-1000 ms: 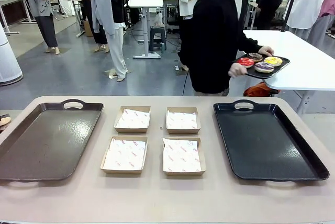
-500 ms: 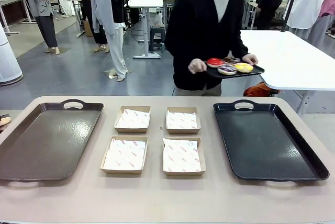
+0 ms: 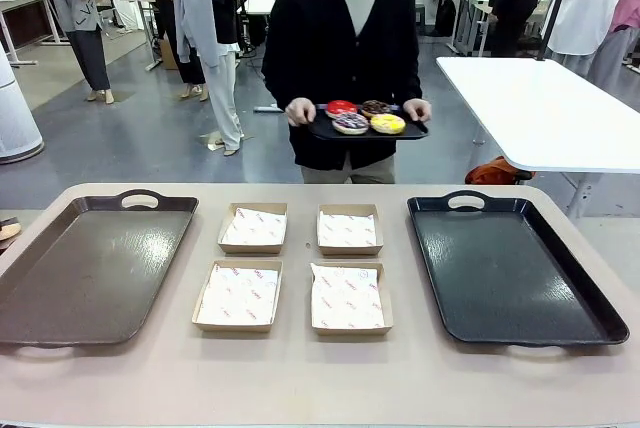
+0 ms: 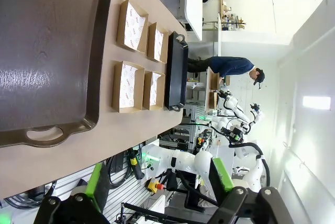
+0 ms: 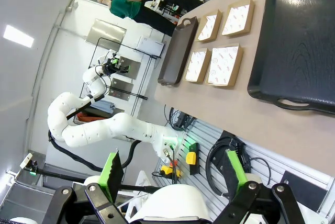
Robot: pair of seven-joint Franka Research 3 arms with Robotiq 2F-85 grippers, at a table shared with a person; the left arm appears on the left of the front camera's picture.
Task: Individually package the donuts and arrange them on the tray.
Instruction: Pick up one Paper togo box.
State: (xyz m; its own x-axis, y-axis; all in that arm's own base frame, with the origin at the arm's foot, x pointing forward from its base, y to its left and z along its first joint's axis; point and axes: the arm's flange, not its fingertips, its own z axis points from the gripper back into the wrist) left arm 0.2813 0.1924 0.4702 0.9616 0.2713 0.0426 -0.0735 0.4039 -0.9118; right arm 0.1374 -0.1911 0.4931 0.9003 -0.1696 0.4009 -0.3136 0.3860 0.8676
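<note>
Left pincer (image 4: 159, 178), right pincer (image 5: 172, 174): both wide open, empty. Four glazed ring donuts (image 3: 362, 116): far beyond both, on person's small black plastic tray (image 3: 318, 134). Risk, judged: a tilted tray could slide donuts off.

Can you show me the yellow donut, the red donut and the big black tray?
yellow donut (image 3: 381, 125), front view, on its glazed top.
red donut (image 3: 335, 109), front view, on its glazed top.
big black tray (image 3: 505, 273), front view, on its bare floor.
</note>
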